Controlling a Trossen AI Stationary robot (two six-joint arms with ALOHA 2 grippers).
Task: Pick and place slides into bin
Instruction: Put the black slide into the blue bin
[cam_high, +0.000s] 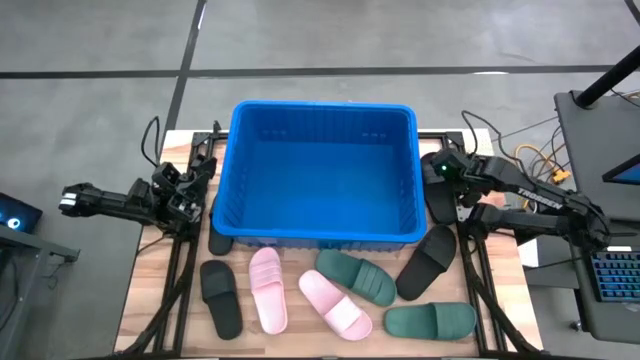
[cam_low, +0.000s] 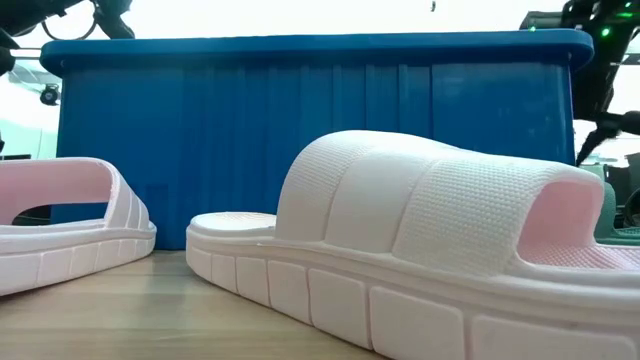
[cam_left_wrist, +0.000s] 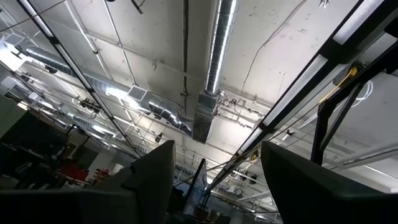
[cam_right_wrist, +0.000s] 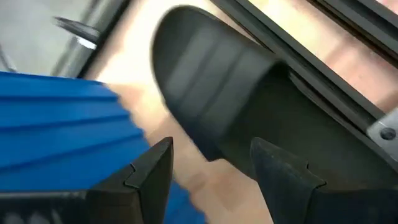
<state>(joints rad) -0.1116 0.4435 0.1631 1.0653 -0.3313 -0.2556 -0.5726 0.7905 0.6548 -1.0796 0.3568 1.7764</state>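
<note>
The blue bin stands at the table's far middle, with nothing showing inside it. In front of it lie several slides: two pink, two green and two black. Another black slide lies beside the bin's right wall. My right gripper hangs open just above that slide, pointing down, and touches nothing. My left gripper waits open at the bin's left, tipped upward, with only the ceiling in its view.
One more black slide lies at the bin's near left corner, partly tucked against it. Black frame rails run along the table's right side beside the slide under my right gripper. In the low view a pink slide fills the foreground.
</note>
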